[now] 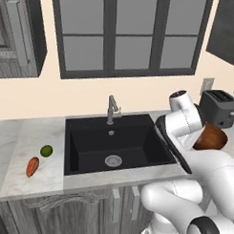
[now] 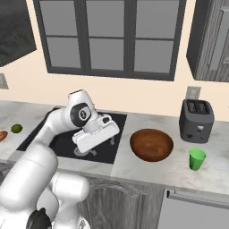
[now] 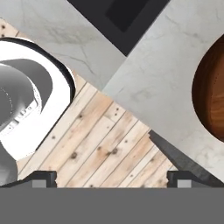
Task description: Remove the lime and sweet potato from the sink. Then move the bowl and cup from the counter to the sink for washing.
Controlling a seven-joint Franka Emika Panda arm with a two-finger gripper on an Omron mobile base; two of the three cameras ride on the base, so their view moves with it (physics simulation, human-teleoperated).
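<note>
Jaws spread, empty. Lime and potato already on surface at nine o'clock of sink; bowl and cup remain.

You see the wide brown wooden bowl cut off by the hand view's right edge, beyond the open jaws, and half hidden behind the white arm from the left base.

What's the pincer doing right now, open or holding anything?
Pincer: open, fingertips spread wide, holding nothing. In the hand view it hangs over the counter edge, with the wooden bowl off to one side, untouched.
</note>
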